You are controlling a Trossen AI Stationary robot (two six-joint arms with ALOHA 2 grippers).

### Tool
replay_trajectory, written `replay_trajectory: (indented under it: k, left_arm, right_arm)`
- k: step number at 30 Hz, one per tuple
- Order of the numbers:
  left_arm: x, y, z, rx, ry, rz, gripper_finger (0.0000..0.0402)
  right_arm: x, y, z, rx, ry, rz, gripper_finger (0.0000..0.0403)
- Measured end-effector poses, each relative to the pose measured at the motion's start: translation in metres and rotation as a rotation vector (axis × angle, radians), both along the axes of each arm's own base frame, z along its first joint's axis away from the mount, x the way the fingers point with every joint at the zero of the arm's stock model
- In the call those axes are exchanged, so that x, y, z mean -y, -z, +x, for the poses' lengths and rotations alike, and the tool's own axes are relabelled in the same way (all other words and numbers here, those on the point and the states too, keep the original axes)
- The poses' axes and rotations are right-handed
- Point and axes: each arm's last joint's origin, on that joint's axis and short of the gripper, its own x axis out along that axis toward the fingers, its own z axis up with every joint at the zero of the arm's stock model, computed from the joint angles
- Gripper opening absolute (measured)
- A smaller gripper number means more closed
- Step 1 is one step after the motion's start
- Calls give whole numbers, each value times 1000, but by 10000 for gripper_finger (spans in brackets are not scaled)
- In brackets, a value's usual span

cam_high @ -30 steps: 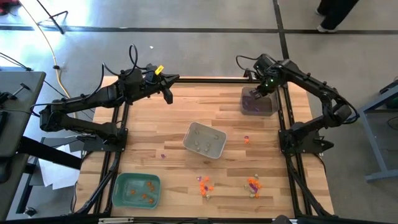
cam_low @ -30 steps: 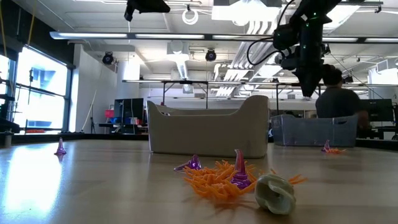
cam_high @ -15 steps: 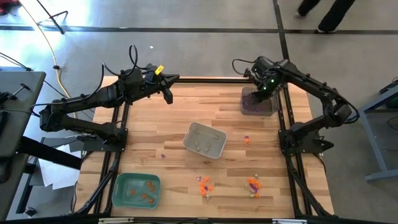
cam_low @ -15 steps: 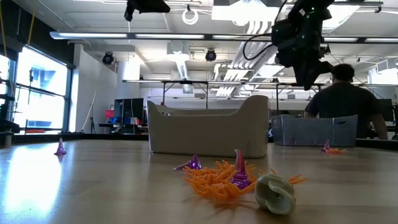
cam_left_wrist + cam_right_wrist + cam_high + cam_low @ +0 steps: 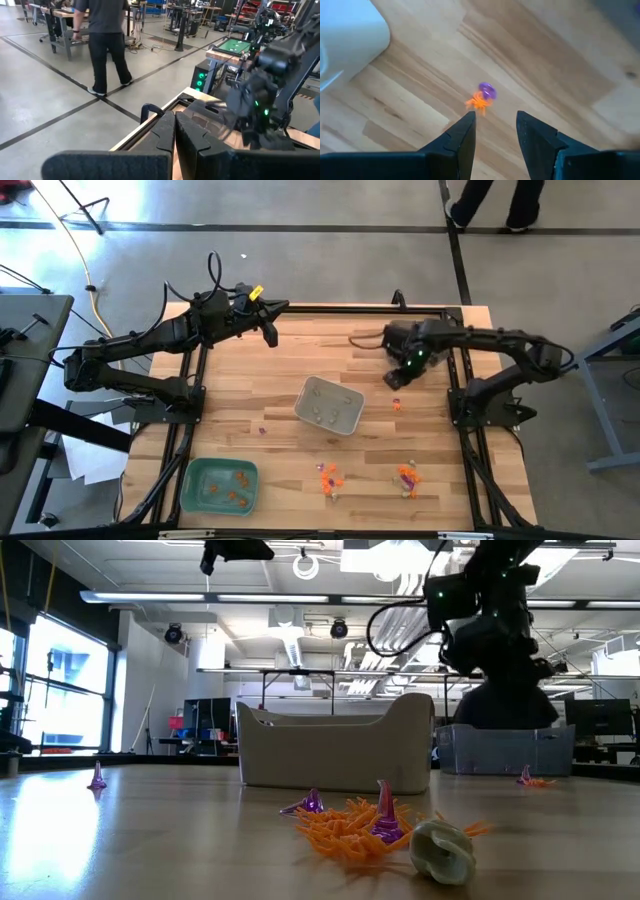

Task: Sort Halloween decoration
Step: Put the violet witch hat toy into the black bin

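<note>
— Where is the right end effector (image 5: pixel 397 377)?
— Right of centre, low over the counter (image 5: pixel 300 355), just above a small orange and purple trinket (image 5: pixel 397 404).
— And the trays?
— Grey tray (image 5: pixel 329 405) at centre, green tray (image 5: pixel 220 485) lower left.
— The left end effector (image 5: pixel 272 332)?
— Upper left, raised at the counter's far edge.

No text, label or number is legible — anywhere.
</note>
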Motion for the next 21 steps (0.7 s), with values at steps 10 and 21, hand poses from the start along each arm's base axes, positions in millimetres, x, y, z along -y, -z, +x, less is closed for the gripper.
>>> replay_trajectory:
  k: [10,21]
  left_arm:
    - [2,0,1,1,60,-8,0]
    - [2,0,1,1,64,-9,0]
  right_arm:
    - [-32,47,0,9,80,17,137]
    - [-36,68,-5,34,119,-13,137]
